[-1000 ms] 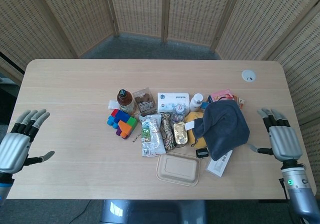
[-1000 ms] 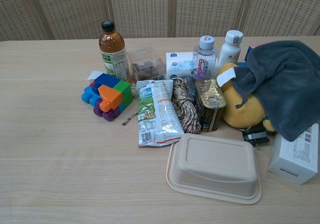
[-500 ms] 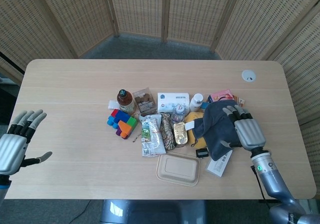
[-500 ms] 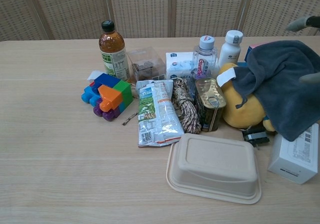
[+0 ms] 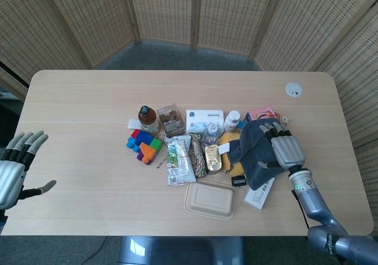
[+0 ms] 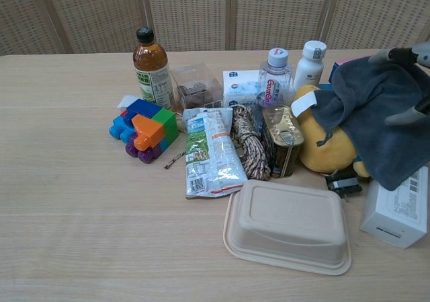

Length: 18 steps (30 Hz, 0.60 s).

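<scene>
A: Start with the desk (image 5: 88,100). What sits biggest on it?

B: The dark grey cloth (image 5: 260,150), draped over a yellow thing (image 6: 329,147). The right hand (image 5: 282,147) now lies over the cloth's right side, fingers (image 5: 269,127) closing on it; a second ago it hung well right of the cloth, off by the desk's edge.

A: And left of the cloth?

B: The beige lidded tray (image 5: 210,200) in front, then a snack bag (image 6: 211,155), toy blocks (image 5: 144,145), a tin (image 6: 282,140), a brown bottle (image 6: 152,68).

A: Any writing?

B: The small water bottle (image 6: 275,73) has a red label, too blurred to read for certain.

A: The left hand?

B: The left hand (image 5: 13,170) is far left of the cloth, fingers apart, empty, slightly lower than before.
</scene>
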Tool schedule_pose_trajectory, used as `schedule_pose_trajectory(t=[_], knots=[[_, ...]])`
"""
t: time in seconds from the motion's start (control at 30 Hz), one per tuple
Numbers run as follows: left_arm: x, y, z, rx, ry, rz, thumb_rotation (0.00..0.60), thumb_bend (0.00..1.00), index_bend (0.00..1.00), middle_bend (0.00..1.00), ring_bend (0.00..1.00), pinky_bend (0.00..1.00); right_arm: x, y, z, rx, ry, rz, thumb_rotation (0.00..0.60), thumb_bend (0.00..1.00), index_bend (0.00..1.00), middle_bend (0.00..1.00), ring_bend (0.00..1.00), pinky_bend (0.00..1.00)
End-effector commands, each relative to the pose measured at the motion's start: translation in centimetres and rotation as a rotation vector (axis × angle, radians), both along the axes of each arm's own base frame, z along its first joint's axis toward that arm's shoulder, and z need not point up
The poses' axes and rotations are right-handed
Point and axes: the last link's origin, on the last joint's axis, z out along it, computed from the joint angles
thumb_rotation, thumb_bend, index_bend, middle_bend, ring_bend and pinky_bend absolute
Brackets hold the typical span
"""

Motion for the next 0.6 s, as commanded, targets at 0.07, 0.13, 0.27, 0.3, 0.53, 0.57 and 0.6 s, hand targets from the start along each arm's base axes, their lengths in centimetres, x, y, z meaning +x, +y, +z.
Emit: schedule_pose_trajectory(t=[0.07,0.13,0.27,0.3,0.53,0.57,0.6], knots=[[-0.1,-0.1,0.2,0.004,0.001,0.003,0.600,0.13,0.00,0.00,0.00,0.00,-0.7,-0.6,-1.3,0.029,-0.011,-0.042,0.477,0.15,0.00,0.00,0.00,0.00],[-0.1,-0.2,0.2,0.005,0.001,0.006,0.600,0.13,0.00,0.00,0.00,0.00,-0.9,-0.9,-1.4,0.021,-0.011,-0.045,0.517,0.15,0.00,0.00,0.00,0.02],[-0.3,-0.3,0.4,0.010,0.001,0.011,0.600,0.13,0.00,0.00,0.00,0.00,-1.0,-1.1,-1.4,-0.018,-0.021,-0.019,0.600,0.17,0.20,0.40,0.35,0.47],[-0.3,-0.3,0.4,0.010,0.000,0.011,0.600,0.13,0.00,0.00,0.00,0.00,-1.1,-1.1,-1.3,-0.024,-0.023,-0.011,0.600,0.18,0.29,0.54,0.50,0.57],[-0.3,0.0,0.0,0.002,-0.003,0.005,0.600,0.13,0.00,0.00,0.00,0.00,-0.8,-0.8,-0.3,-0.085,-0.054,0.042,0.600,0.20,0.58,0.99,1.00,0.89],[-0.3,0.1,-0.1,0.000,-0.004,0.005,0.600,0.13,0.00,0.00,0.00,0.00,-0.8,-0.7,0.0,-0.095,-0.060,0.046,0.600,0.20,0.59,1.00,1.00,0.90],[-0.3,0.2,-0.2,-0.002,-0.004,0.005,0.600,0.13,0.00,0.00,0.00,0.00,-0.7,-0.6,0.3,-0.103,-0.065,0.048,0.600,0.20,0.59,1.00,1.00,0.91]])
